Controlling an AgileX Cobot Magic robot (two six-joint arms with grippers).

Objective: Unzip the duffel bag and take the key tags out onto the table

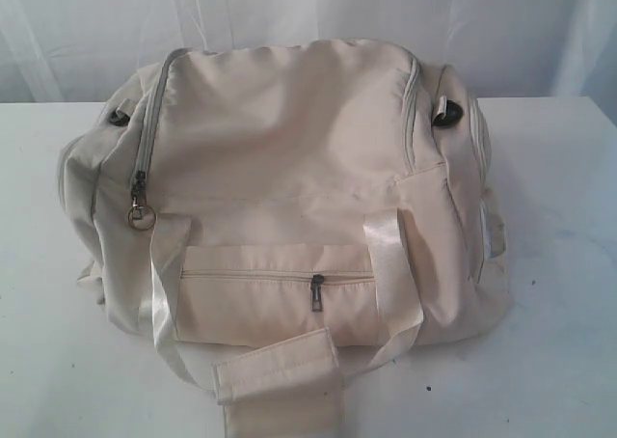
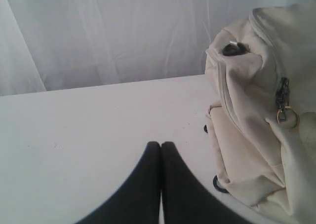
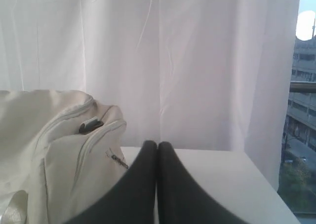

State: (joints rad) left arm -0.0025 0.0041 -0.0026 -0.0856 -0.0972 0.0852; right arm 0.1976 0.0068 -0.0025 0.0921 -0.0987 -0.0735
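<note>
Duffel bag (image 1: 289,168) fills the centre of the exterior frame on the table (image 1: 559,313), main zipper closed, its ring pull (image 1: 142,216) at centre left. Left gripper (image 2: 161,146) and right gripper (image 3: 157,145) have jaws pressed together, empty, apart from the bag.

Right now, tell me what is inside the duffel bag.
Nothing inside shows. The duffel bag is shut along its main zipper, and its front pocket looks closed too. The fabric hides any contents.
</note>
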